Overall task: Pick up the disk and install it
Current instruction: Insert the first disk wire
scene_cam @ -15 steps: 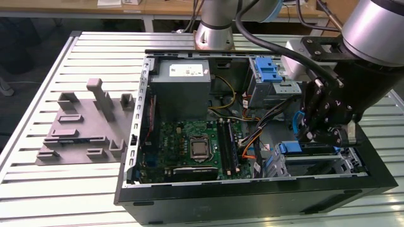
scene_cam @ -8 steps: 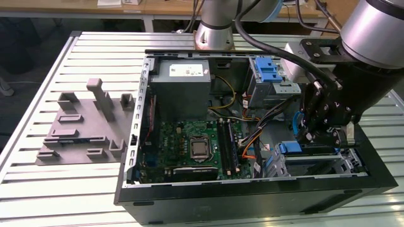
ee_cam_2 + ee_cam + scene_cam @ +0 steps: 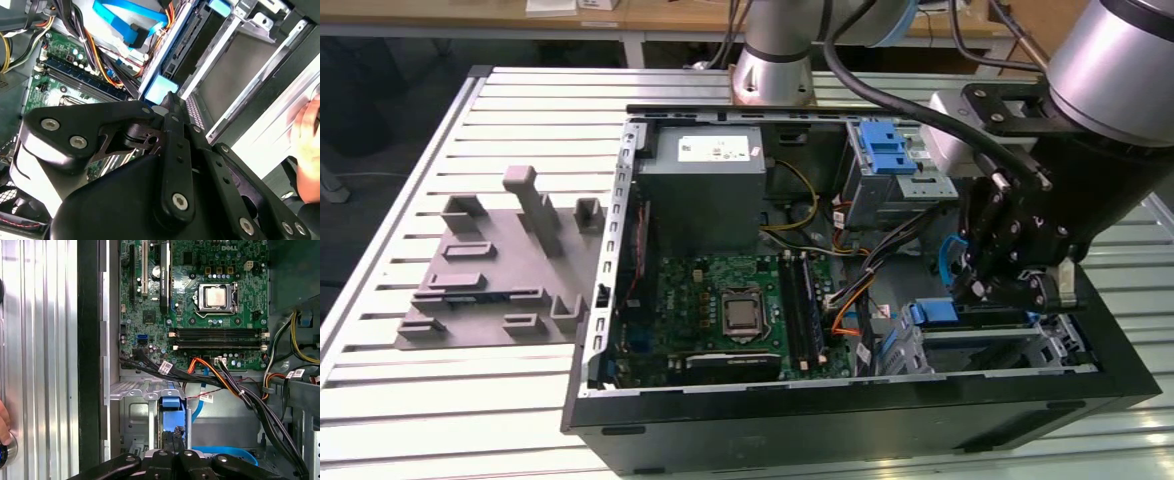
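Disk (image 3: 172, 407) is on edge in the drive cage (image 3: 135, 420), at the case (image 3: 854, 400) corner by the bench (image 3: 454, 400) edge on the exterior view's right. Only its blue bracket end shows clearly.

Hand (image 3: 175, 432) is clenched, tips together right at that blue end. It's not pinching the bracket; can't tell if it's bearing on it.

Handling, my read:
- Dense and rigid for its size, with slick metal faces.
- Shock-sensitive, so no dropping or slamming home.
- Bracket is plastic and will probably flex, so it's a poor sole grip.
- Best hold is across the flat faces near the bracket end, clear of the connector side and the cable bundle (image 3: 235, 385) next to the cage.
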`<state>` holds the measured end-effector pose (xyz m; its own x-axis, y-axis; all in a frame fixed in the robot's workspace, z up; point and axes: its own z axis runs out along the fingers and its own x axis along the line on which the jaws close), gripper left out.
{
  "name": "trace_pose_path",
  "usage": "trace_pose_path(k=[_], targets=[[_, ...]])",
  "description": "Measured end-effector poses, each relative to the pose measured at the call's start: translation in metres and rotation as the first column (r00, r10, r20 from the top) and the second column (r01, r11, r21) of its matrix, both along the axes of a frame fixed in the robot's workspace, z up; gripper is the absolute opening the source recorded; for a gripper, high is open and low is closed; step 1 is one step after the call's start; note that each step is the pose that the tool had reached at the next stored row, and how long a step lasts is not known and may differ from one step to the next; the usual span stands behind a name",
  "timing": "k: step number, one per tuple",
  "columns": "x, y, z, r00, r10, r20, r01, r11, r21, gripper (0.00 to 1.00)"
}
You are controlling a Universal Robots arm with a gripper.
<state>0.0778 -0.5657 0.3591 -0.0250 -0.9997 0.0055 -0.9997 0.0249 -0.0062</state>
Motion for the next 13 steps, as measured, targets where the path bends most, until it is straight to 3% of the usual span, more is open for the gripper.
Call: trace_pose_path(k=[13], targets=[[0.015, 0.0030, 0.0000, 1.0000, 0.000, 0.0000, 0.000, 1.0000, 0.0000, 0.11]])
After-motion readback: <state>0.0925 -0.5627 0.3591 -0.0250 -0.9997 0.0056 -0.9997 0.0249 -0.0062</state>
